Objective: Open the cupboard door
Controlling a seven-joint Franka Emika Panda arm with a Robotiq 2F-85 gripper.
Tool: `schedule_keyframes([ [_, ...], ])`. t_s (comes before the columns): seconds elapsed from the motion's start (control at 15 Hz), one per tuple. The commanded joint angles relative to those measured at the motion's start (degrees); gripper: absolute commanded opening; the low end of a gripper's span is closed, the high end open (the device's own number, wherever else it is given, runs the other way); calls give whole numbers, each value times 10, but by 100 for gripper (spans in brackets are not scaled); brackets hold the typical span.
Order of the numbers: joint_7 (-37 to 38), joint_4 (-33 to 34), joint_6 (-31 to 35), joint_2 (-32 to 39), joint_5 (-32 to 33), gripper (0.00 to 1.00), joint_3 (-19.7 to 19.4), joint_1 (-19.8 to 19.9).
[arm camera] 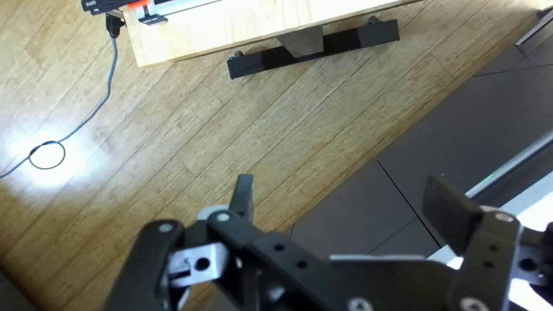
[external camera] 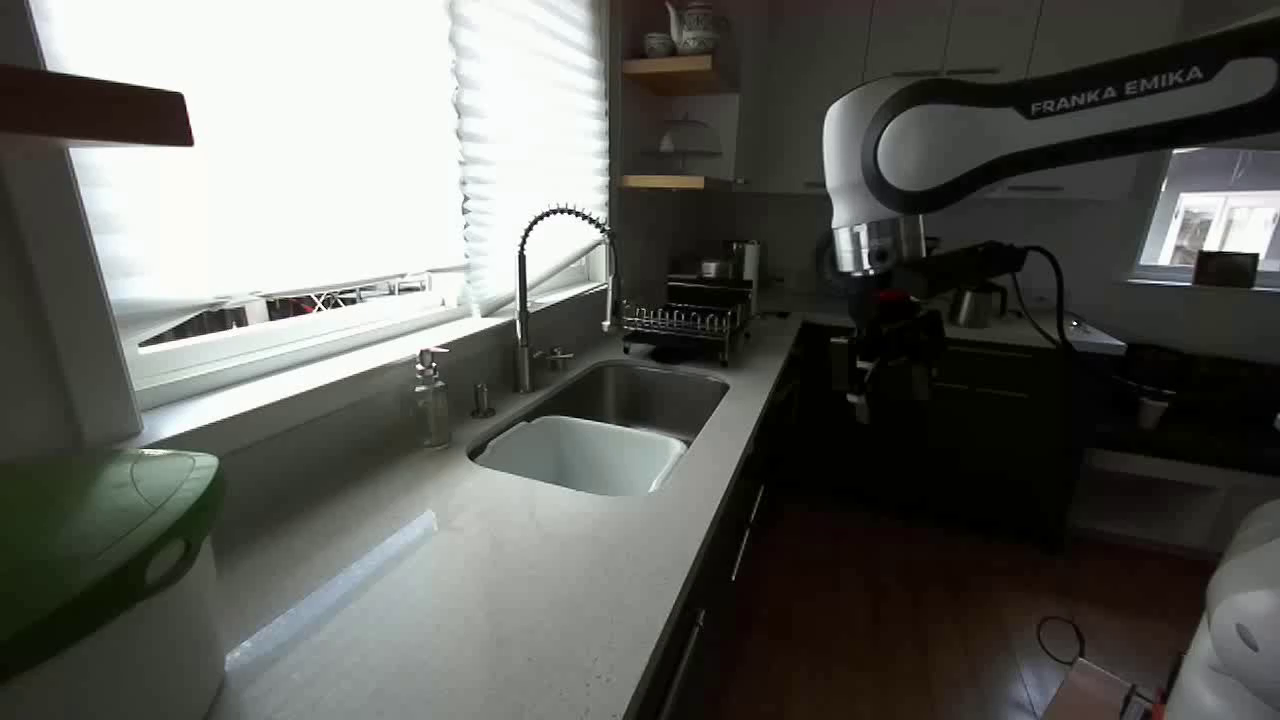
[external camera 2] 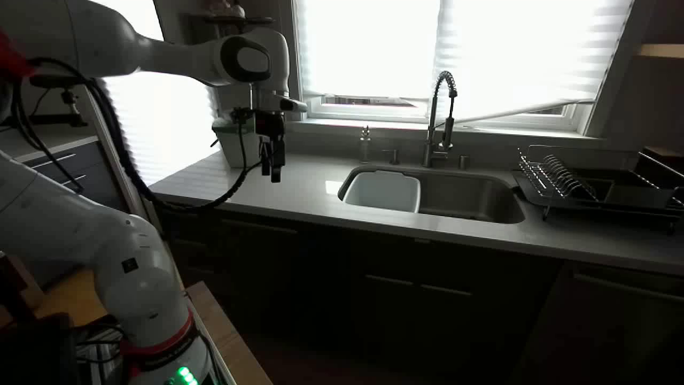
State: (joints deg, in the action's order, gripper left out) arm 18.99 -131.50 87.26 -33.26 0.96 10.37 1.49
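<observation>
Dark lower cupboard doors (external camera 2: 390, 315) stand under the counter, with thin metal handles (external camera 2: 389, 279) near their top edges; they look shut. In an exterior view light upper cupboards (external camera: 985, 120) also look shut. Which door is meant cannot be told. In the wrist view dark cupboard fronts (arm camera: 345, 211) with a seam and a metal handle (arm camera: 510, 166) lie below and to the right. My gripper (arm camera: 348, 194) is open with nothing between its fingers. It points down and is apart from any handle; it shows in both exterior views (external camera: 882, 385) (external camera 2: 271, 168).
The counter (external camera 2: 299, 187) holds a sink (external camera 2: 470, 198) with a white tub (external camera 2: 382, 191), a tall faucet (external camera 2: 432, 128), a soap bottle (external camera 2: 365, 145) and a dish rack (external camera 2: 566, 182). A green-lidded bin (external camera: 110, 540) stands on it. A loose cable (arm camera: 101, 101) lies on the wooden floor.
</observation>
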Motion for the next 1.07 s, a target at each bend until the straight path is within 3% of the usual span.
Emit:
schedule_keyframes([
  [0.0,4,1,-1,1,3,100,-7,-9],
  [0.53,-3,-2,11,4,-1,100,-13,-8],
  [0.8,-14,-48,112,12,-56,100,-75,12],
  [1.0,-35,-100,236,27,-82,100,-128,39],
])
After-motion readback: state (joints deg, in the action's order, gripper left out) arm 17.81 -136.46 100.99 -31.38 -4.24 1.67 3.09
